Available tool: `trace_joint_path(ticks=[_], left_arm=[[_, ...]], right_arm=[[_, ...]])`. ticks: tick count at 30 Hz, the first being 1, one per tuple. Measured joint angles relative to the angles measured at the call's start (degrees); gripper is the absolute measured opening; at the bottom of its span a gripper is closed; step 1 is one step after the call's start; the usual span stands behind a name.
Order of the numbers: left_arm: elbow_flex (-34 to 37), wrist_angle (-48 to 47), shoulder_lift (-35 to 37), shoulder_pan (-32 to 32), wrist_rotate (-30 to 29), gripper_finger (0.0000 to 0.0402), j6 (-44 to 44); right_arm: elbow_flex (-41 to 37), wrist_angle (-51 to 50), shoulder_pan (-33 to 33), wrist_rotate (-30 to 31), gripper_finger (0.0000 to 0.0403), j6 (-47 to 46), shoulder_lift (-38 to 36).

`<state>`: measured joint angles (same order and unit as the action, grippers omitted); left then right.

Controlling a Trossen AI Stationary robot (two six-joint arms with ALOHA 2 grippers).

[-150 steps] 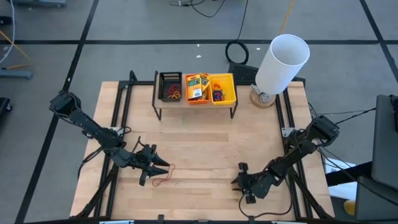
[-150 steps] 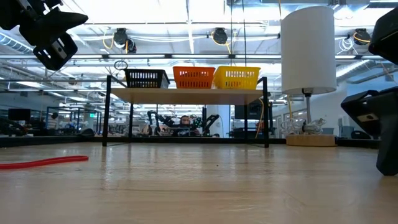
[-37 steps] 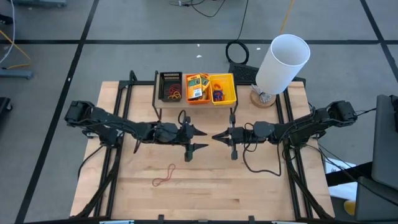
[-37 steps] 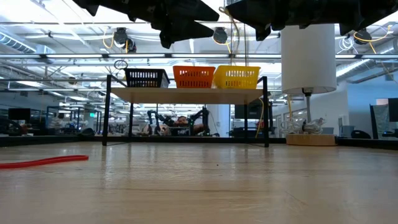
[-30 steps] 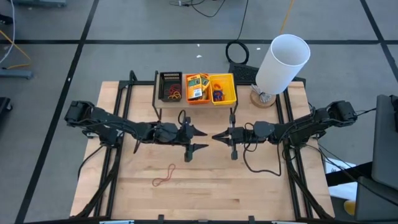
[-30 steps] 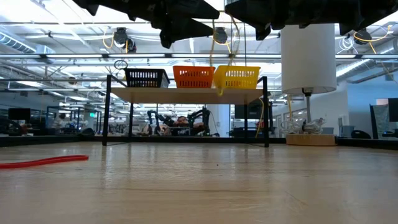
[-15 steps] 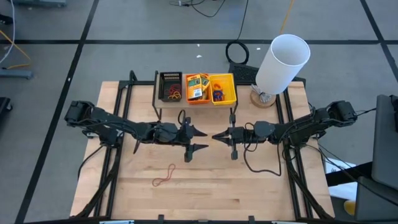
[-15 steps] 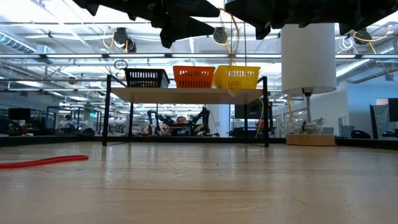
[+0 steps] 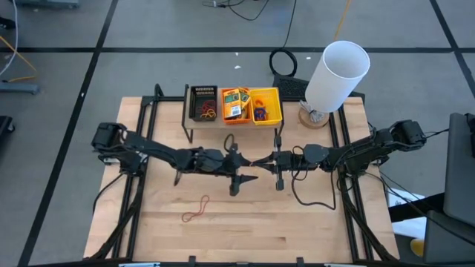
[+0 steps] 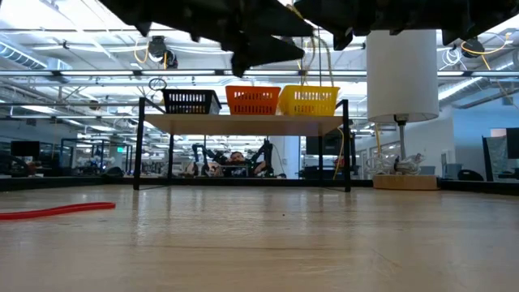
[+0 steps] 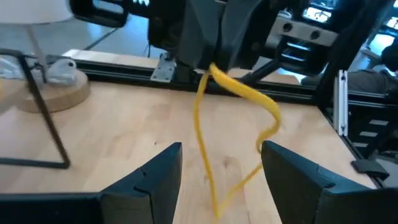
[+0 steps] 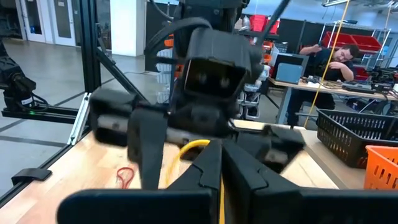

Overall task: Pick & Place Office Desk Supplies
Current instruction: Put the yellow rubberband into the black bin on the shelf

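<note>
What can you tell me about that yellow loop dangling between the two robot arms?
The yellow rubber band is a thin, floppy loop, hanging in the air above the wooden table, touching no surface. The right gripper pinches its top with shut fingers. The loop droops between the open fingers of the left gripper, which do not grip it.

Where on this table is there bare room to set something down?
Free: the front strip of the table right of the red rubber band, and the wood in front of the left arm. Crowded: the centre, where left end effector and right end effector meet over a yellow band.
</note>
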<state>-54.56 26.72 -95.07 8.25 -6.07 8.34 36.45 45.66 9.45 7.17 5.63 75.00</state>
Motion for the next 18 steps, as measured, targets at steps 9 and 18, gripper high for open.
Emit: trace_joint_path(ticks=[9, 18], left_arm=[[-7.9, -7.6, -5.2, -0.3, 0.2, 0.0196, -2.4], [-8.8, -14.1, -5.1, -0.3, 0.2, 0.0013, -3.7]], right_arm=[[0.0, -1.3, 0.0, 0.0, 0.0, 0.0, 0.0], [0.0, -0.4, 0.0, 0.0, 0.0001, -0.4, 0.0]])
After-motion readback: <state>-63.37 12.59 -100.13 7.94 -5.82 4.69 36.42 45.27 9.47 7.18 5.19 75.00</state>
